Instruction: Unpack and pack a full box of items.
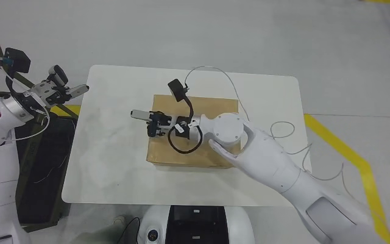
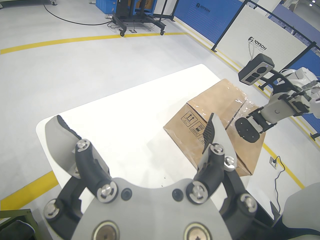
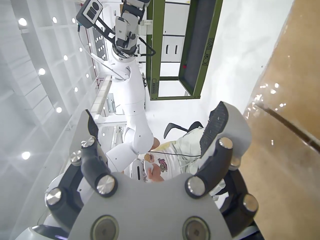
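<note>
The left gripper [image 1: 74, 91] hovers at the far-left corner of the bench [image 1: 103, 165], jaws apart and empty. The taped cardboard box [image 1: 161, 152] sits mid-bench. The right gripper [image 1: 139, 114] hangs over its left edge, jaws also apart.

arms: right arm [image 1: 274, 161] and left arm [image 1: 9, 113], glossy white rounded shells | claws: left claw [image 2: 135, 123], right claw [image 3: 155, 118], silver plate, black links, bright round screws [image 2: 106, 190], pale grey fingers [image 2: 222, 136] with black ribbed pads [image 2: 208, 131] | wrist camera [image 2: 256, 72]: dark grey box, black bracket | black cable [image 1: 170, 140] looped at right wrist
</note>
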{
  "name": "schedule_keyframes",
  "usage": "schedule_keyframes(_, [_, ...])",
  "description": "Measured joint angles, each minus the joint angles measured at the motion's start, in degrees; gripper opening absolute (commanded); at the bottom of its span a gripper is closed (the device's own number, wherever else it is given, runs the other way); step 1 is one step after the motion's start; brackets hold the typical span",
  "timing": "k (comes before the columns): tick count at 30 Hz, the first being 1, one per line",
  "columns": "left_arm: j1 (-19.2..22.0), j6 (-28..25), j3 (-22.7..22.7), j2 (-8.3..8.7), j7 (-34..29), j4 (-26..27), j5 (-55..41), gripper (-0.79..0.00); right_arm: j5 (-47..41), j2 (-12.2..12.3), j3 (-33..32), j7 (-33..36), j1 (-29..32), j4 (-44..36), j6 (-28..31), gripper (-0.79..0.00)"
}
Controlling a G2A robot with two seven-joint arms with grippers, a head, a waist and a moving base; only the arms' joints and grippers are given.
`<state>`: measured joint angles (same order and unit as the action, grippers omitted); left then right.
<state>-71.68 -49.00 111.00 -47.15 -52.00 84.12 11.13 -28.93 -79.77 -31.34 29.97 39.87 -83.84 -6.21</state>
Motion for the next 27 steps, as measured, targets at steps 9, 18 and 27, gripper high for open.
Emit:
schedule_keyframes(9, [0.0,0.0,0.0,0.0,0.0,0.0,0.0,0.0,0.99,-3.33,2.53,-0.75,-2.43,7.26,-0.51,0.0])
schedule_keyframes(18, [0.0,0.0,0.0,0.0,0.0,0.0,0.0,0.0,3.33,-5.1,2.62,-0.59,-3.01,10.26,-1.93,0.0])
schedule_keyframes(27, [0.0,0.0,0.0,0.0,0.0,0.0,0.0,0.0,5.45,-5.08,-0.04,0.74,-1.7,9.48,-3.19,0.0])
